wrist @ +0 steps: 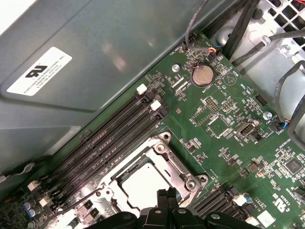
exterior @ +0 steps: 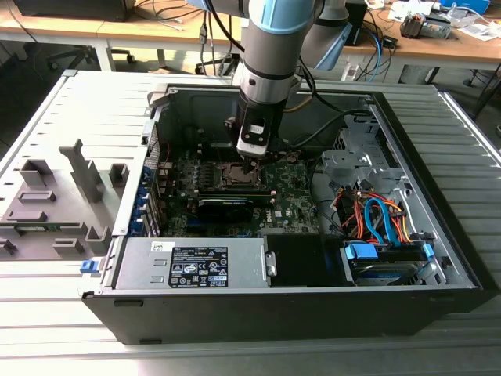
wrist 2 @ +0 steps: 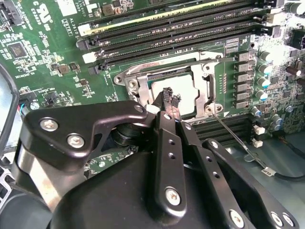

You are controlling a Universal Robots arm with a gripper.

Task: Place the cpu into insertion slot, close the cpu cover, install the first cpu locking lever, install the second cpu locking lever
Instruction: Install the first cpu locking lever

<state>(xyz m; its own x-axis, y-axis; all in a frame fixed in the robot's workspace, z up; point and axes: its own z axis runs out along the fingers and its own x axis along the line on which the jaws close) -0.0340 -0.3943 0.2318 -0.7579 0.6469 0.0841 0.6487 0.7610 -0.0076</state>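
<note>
So here the arm is reaching down into the open computer case (exterior: pixel 438 235), which lies flat on the slatted tabletop (exterior: pixel 235 356). In the exterior view the hand (exterior: pixel 249 162) sits around the middle of the frame, just above the insertion slot (exterior: pixel 237 177) on the green motherboard (exterior: pixel 293 184).

The cpu (wrist 2: pixel 183 82) is already sitting in the slot, with its silvery top showing through the square window of the cpu cover (wrist 2: pixel 204 90). The cover is folded down flat around the chip, and you get the same look in the first wrist view, with the chip (wrist: pixel 138 183) framed by the metal plate (wrist: pixel 178 167).

The hand (wrist 2: pixel 170 98) looks clenched in both wrist views. The tips are pinched together right over the chip, and as far as I can see there's nothing between them. I can't tell if they actually touch the chip.

One thin locking lever (wrist 2: pixel 190 63) runs along the cover's edge next to the memory slots (wrist 2: pixel 181 28). The other lever (wrist 2: pixel 238 138) angles away from the socket corner, out over the board.

There's a grey parts fixture (exterior: pixel 55 196) on the tabletop at the exterior view's left. Inside the case, blue and orange cables (exterior: pixel 376 219) are bunched at the exterior view's right, and the labelled power supply (exterior: pixel 196 262) is at the lower middle.
</note>
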